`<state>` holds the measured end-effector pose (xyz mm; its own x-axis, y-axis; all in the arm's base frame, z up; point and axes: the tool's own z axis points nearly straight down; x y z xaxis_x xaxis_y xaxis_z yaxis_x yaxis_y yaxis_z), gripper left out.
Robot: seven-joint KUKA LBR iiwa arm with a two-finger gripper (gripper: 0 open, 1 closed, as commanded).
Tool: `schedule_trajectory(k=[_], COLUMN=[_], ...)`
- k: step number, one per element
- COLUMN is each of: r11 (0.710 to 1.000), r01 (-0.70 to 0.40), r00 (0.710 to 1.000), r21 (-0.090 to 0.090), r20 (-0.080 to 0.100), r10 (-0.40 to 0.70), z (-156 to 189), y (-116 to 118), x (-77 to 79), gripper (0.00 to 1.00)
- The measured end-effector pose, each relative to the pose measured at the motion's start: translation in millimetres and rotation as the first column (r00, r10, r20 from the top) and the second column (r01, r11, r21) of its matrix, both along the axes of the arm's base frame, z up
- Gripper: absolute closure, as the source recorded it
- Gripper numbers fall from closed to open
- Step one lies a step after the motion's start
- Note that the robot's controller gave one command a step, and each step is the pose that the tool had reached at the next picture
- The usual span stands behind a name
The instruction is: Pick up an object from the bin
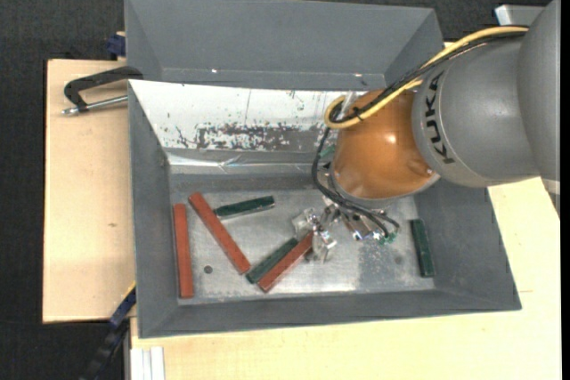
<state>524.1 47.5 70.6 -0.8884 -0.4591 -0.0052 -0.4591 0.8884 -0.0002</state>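
So the end effector (317, 238) is down low near the middle of the bin (148, 191) floor, right at the upper-right end of a dark green stick (272, 261) that has a red stick (285, 270) snug alongside it. The pair's long axis runs diagonally away toward the front-left corner. Honestly can't tell whether it's open or clamped on anything.

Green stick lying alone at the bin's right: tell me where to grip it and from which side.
Probably its middle, from straight above, closing across its narrow width. The green stick lies flat and alone, long and thin, with bare bin floor beside it.
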Motion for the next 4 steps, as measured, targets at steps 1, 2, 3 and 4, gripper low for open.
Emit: schedule_trajectory(k=[1, 2, 3, 4], r11=[0.935, 0.935, 0.935, 0.946], r01=[-0.356, -0.355, -0.355, -0.323], r00=[0.935, 0.935, 0.935, 0.946], r21=[-0.001, -0.002, -0.002, -0.003], r20=[-0.004, 0.0, 0.001, 0.005], r10=[0.356, 0.355, 0.355, 0.323], z=[0, 1, 1, 164], y=[8, 8, 8, 15], x=[-32.5, -31.1, -31.0, -25.5], gripper=[0.0, 1.0, 1.0, 1.0])
